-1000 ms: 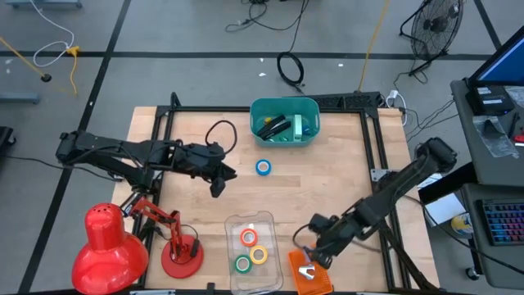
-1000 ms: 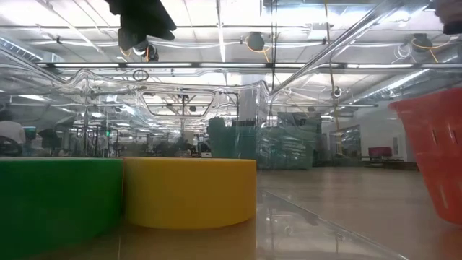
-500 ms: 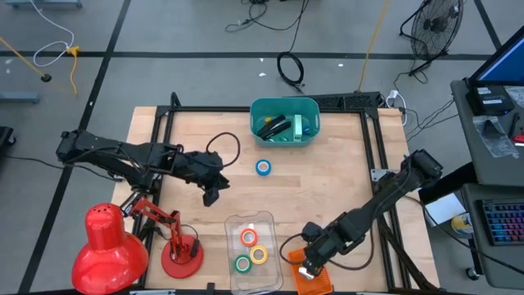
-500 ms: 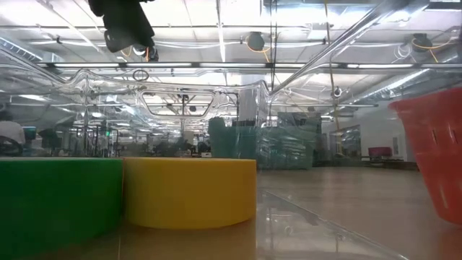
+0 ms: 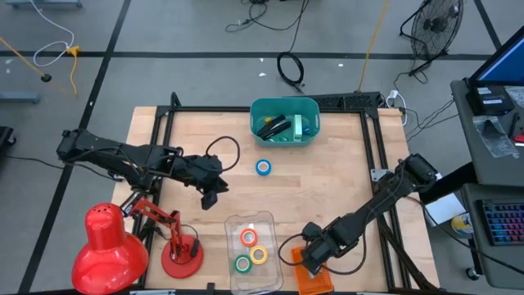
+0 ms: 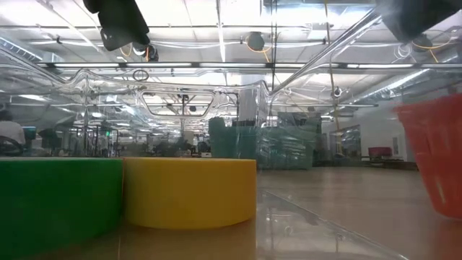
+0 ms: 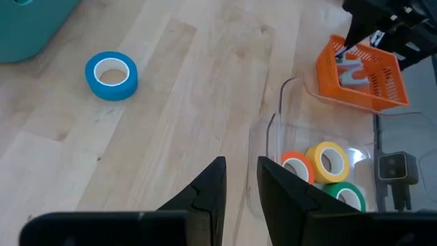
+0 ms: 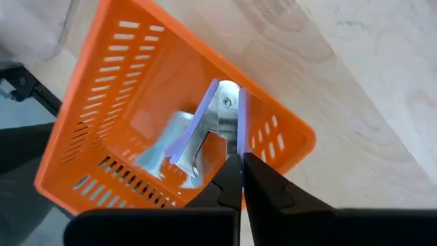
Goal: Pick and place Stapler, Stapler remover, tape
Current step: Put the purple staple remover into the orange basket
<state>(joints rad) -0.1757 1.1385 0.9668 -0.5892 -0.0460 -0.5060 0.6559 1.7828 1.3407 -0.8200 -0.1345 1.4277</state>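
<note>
Orange slotted plastic basket [image 8: 171,116]: right gripper [image 8: 240,179], jaws pressed together, should spread before descending on the metal-jawed staple remover [image 8: 205,137]; left gripper [image 7: 239,183] slightly spread, empty.

A red desk lamp [image 5: 105,238] stands at the table's [image 5: 327,176] near left corner, a fan [image 5: 434,26] on the floor far right.

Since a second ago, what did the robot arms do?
The right gripper came down and now sits over the orange basket, fingers shut. The left gripper pulled back a bit, away from the blue tape. Nothing was grabbed or dropped. The tapes stayed put.
</note>
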